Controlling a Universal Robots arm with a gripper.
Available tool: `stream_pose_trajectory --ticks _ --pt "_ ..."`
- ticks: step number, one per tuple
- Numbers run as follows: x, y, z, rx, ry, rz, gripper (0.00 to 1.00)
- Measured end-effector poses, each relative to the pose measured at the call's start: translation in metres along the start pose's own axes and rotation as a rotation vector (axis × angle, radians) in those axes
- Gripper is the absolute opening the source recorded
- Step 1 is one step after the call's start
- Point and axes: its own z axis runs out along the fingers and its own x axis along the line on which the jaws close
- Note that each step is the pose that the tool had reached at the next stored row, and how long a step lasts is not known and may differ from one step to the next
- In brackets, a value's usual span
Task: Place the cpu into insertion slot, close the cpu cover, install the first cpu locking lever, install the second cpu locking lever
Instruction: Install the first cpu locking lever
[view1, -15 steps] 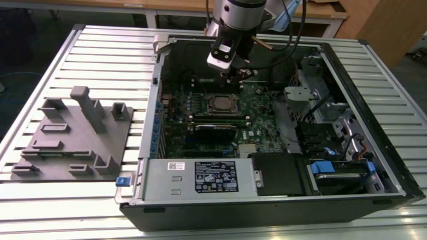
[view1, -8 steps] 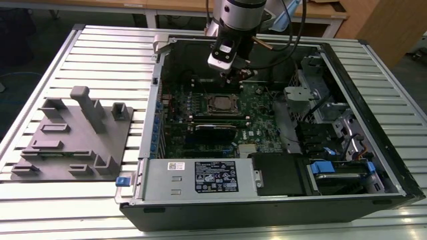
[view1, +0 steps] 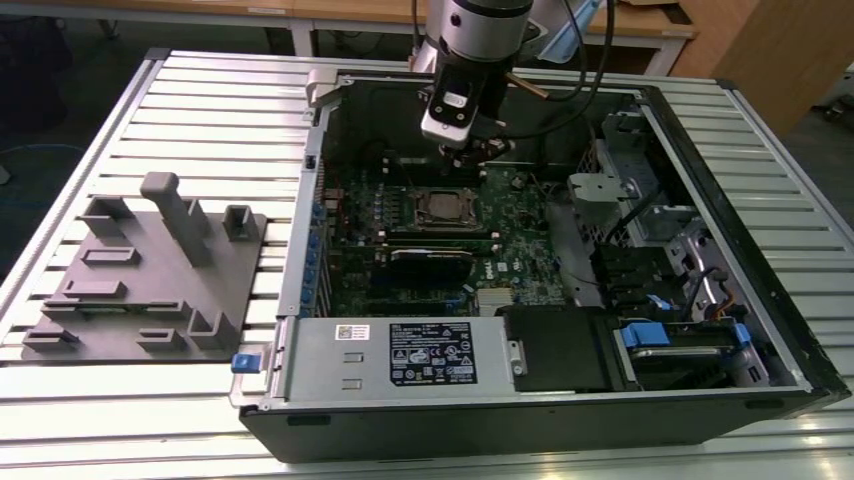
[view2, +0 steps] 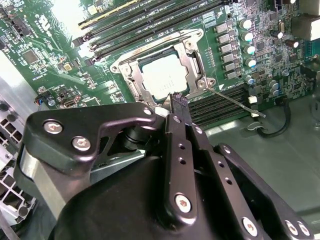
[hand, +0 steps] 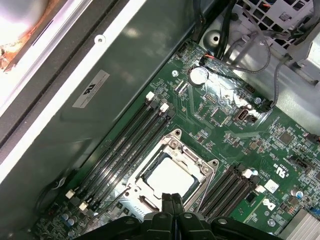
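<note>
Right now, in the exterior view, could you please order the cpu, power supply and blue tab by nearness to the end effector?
1. cpu, right by the end effector.
2. power supply, at the case's near wall.
3. blue tab, farther toward the exterior view's left.

Looks like a robotics lab or test workshop, not a home or office. In the exterior view an industrial arm (view1: 474, 40) hangs over a work table (view1: 200, 90) built of ribbed alu profile w/ slots, typical of automation rigs. On it lies a desktop PC case (view1: 534, 425), side open, motherboard (view1: 400, 250) exposed; both wrist views look onto that green board. Beside the case sits a grey fixture plate (view1: 140, 290) w/ posts and pockets. Plain wooden benches (view1: 667, 25) stand in the bkgd
</note>
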Motion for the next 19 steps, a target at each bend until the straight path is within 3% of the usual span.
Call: stream_pose_trajectory --ticks 12,19 --pt "0.0000 0.0000 0.0000 0.0004 0.0001 -0.007 0.11" --pt "-0.0002 -0.0001 0.0000 0.0032 0.0010 -0.053 0.11"
